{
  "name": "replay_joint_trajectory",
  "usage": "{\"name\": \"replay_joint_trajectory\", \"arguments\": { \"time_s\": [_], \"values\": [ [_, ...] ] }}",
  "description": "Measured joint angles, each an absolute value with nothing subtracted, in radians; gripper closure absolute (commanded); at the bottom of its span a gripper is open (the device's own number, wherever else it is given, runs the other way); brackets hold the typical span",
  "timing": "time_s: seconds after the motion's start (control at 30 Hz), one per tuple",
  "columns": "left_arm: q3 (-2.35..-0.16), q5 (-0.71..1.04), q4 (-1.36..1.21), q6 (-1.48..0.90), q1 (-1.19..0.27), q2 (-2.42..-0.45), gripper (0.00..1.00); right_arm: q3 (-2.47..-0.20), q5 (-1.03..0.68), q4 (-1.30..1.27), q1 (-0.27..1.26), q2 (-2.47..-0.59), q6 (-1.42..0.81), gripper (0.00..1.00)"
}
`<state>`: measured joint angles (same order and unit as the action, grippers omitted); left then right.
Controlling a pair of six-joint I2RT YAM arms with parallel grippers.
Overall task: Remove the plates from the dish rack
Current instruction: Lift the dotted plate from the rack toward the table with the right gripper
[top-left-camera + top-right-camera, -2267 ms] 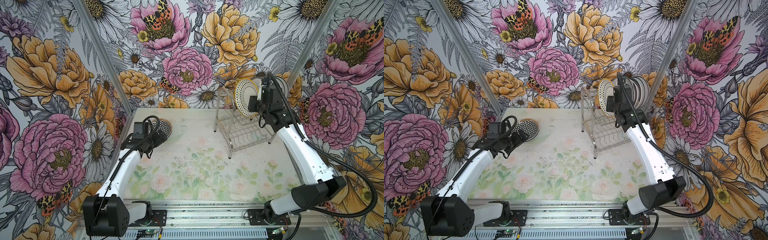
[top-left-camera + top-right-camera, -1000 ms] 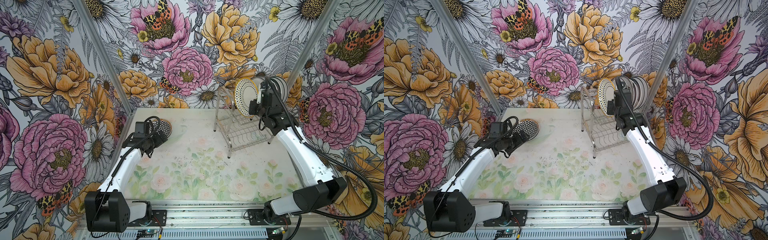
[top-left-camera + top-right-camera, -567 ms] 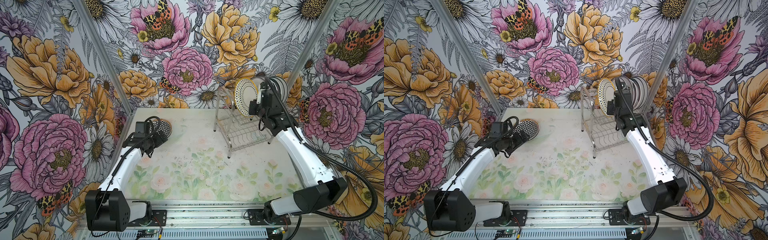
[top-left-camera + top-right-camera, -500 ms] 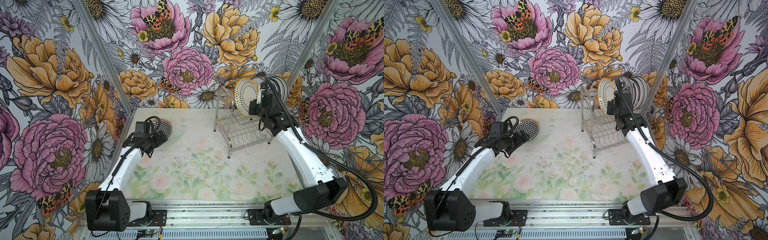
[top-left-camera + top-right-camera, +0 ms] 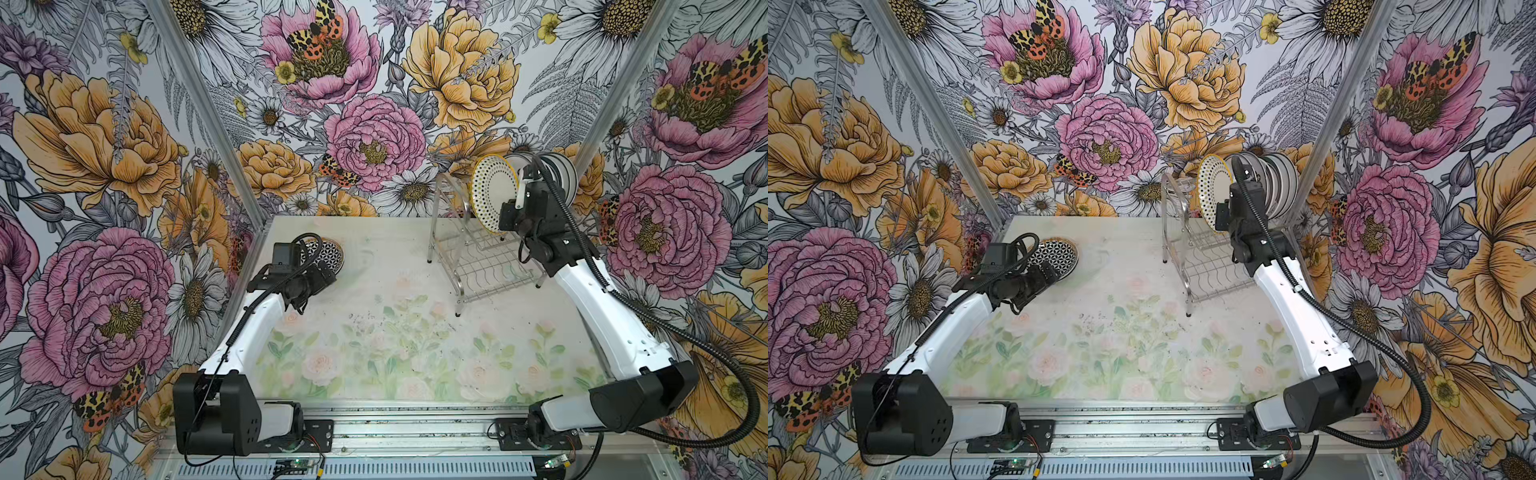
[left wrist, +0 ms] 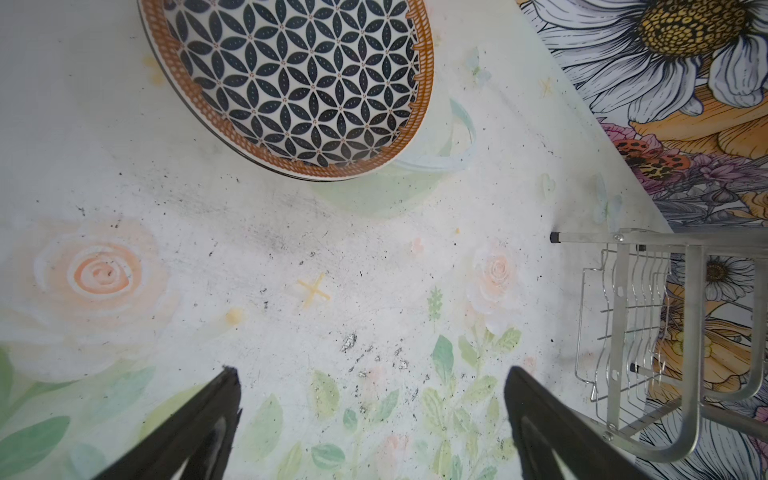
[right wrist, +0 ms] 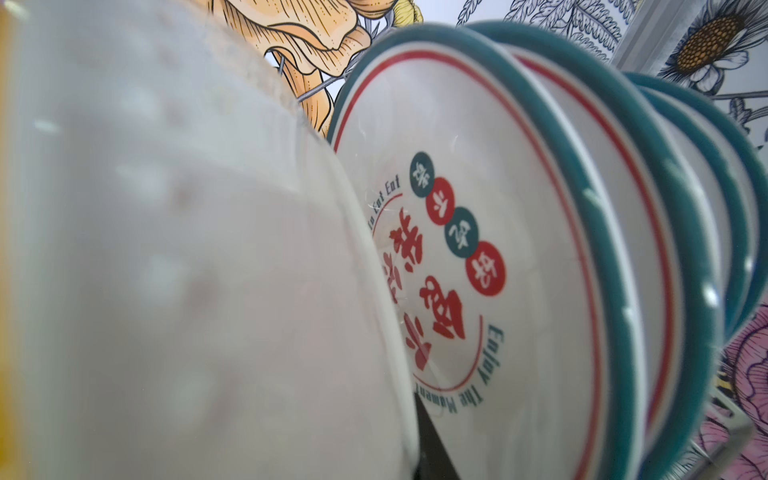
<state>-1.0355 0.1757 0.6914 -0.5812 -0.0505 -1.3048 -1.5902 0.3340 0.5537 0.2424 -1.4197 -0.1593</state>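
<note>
At the far right corner of the bench point(image 5: 374, 332), whose pale top is printed with faded roses and leaves and flecked with dark specks, the dish rack point(image 5: 490, 266) is seen in both top views, enclosed by walls point(image 5: 124, 124) papered with large pink and yellow flowers. On its upper tier a row of teal-ringed plates point(image 5: 557, 174) is stood on edge, and at the near end of that row a yellow-rimmed dotted plate point(image 5: 490, 193) is gripped at its rim by the right pincer point(image 5: 517, 199); whether it is clear of the slot wires cannot be told. Near the far left corner a lattice plate point(image 5: 328, 255) is laid flat, with the left pincer point(image 5: 1052, 274) held just beside it. In the left wrist view that pincer point(image 6: 372, 370) is shown wide open over bare bench, apart from the lattice plate point(image 6: 291, 83), with the rack point(image 6: 648, 316) well off to one side. In the right wrist view the blurred back of the dotted plate point(image 7: 166, 249) is pressed close by a black finger point(image 7: 432, 440), and the red-lettered, teal-ringed plates point(image 7: 478, 249) are ranked just behind.
</note>
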Motion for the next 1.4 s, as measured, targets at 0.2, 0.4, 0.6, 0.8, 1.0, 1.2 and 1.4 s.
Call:
{"name": "replay_joint_trajectory", "arguments": {
  "time_s": [0.2,0.4,0.6,0.8,1.0,1.2,1.4],
  "values": [
    [-1.037,0.176,0.691,-0.581,-0.058,-1.305,0.01,-1.584,0.344,0.518,0.242,-1.39,-0.155,1.0],
    [-1.047,0.167,0.686,-0.578,-0.084,-1.304,0.01,-1.605,0.329,0.485,0.242,-1.388,-0.159,1.0],
    [-1.047,0.124,0.671,-0.579,-0.124,-1.297,0.01,-1.682,0.27,0.473,0.242,-1.388,-0.192,1.0],
    [-1.045,0.076,0.638,-0.578,-0.189,-1.26,0.01,-1.734,0.195,0.454,0.242,-1.38,-0.237,1.0],
    [-1.045,0.051,0.63,-0.577,-0.208,-1.23,0.01,-1.729,0.117,0.454,0.242,-1.314,-0.281,1.0],
    [-1.035,0.044,0.624,-0.577,-0.208,-1.227,0.01,-1.626,0.077,0.451,0.242,-1.125,-0.312,1.0],
    [-1.031,0.049,0.624,-0.573,-0.207,-1.212,0.01,-1.512,0.036,0.455,0.242,-0.943,-0.373,1.0]
  ]
}}
